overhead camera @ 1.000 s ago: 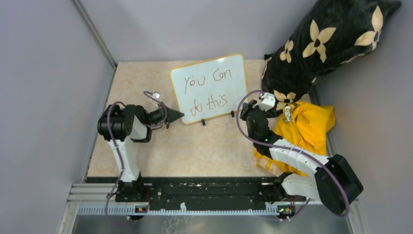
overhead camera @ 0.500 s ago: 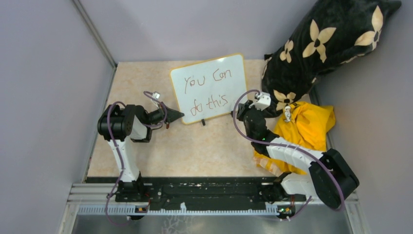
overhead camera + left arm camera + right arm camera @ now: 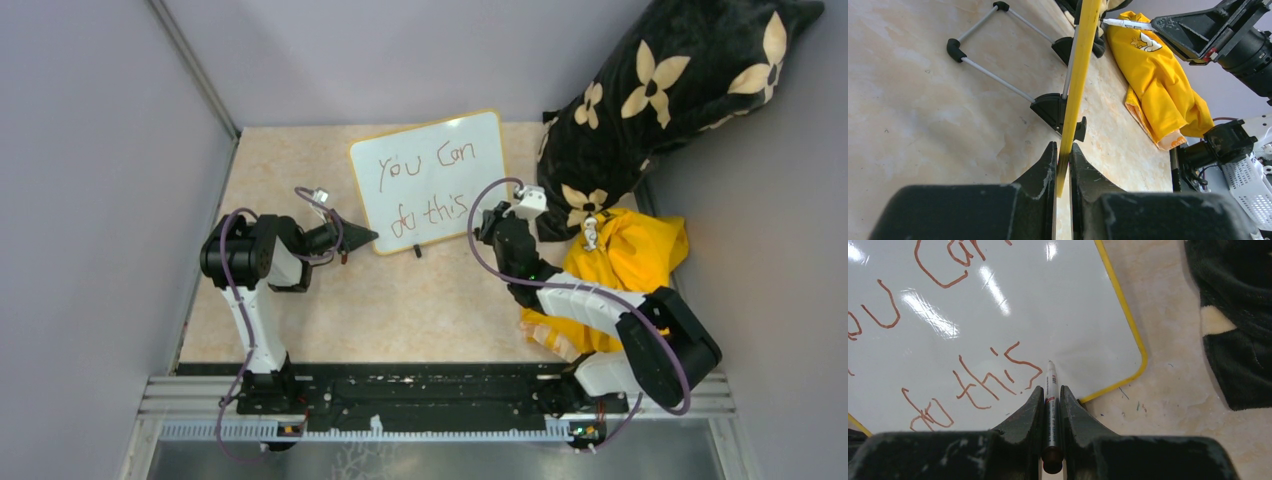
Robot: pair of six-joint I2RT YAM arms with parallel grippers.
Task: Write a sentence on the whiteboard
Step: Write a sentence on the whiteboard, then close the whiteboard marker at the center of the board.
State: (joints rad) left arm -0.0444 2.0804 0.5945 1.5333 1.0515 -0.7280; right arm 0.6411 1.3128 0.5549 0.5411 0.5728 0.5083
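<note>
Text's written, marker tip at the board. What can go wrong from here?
1. The marker tip in the right gripper sits by the last "s" of the sentence; a sideways retreat could streak or smear it.
2. The left gripper pinches only the whiteboard at its frame corner; an uneven release might tip or shift it.

The left arm (image 3: 262, 300) is raised from its base at the near edge and folded at the elbow by the table's left edge, with the wrist turned toward the middle. The left gripper (image 3: 1063, 152) is closed on the rim of the whiteboard (image 3: 1080, 65), one finger on each face. The right arm (image 3: 590, 305) is stretched low from the near right corner toward the far edge. The right gripper (image 3: 1051, 390) is clamped on a marker (image 3: 1050, 412), whose tip is pointed out past the fingers.
</note>
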